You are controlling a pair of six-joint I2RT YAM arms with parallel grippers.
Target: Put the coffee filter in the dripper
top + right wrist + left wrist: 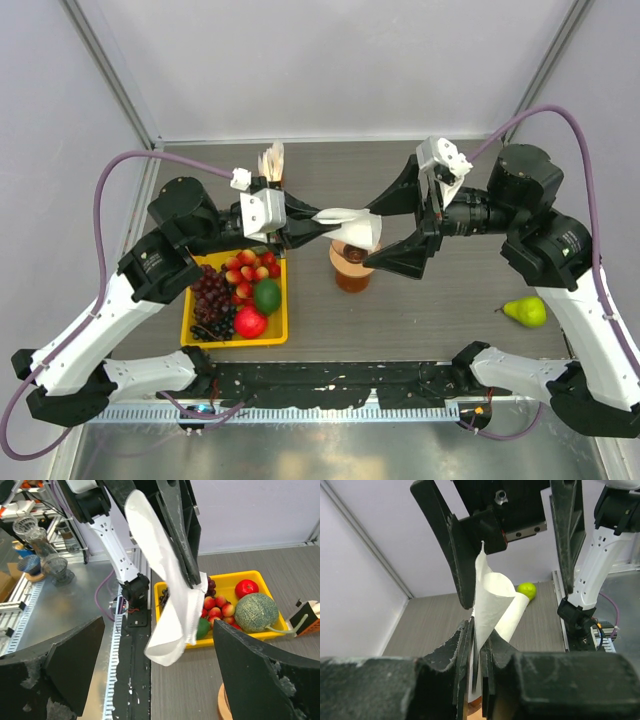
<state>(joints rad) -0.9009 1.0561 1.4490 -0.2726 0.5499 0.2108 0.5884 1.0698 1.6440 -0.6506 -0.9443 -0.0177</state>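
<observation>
We see the left gripper [303,233] pinching the white coffee filter [350,222] by one edge. The paper hangs in the air, partly opened, just above the dripper [352,262] with its tan collar. The right gripper [372,232] is spread wide, one finger on each side of the filter. We cannot tell if it touches the paper. A yellow fruit tray [283,300] stands left of the dripper.

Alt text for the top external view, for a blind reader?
From above, the left gripper pinches the white coffee filter over the dripper at mid-table, while the right gripper stands wide open on either side of the filter. A yellow tray of fruit lies at left, a green pear at right.
</observation>
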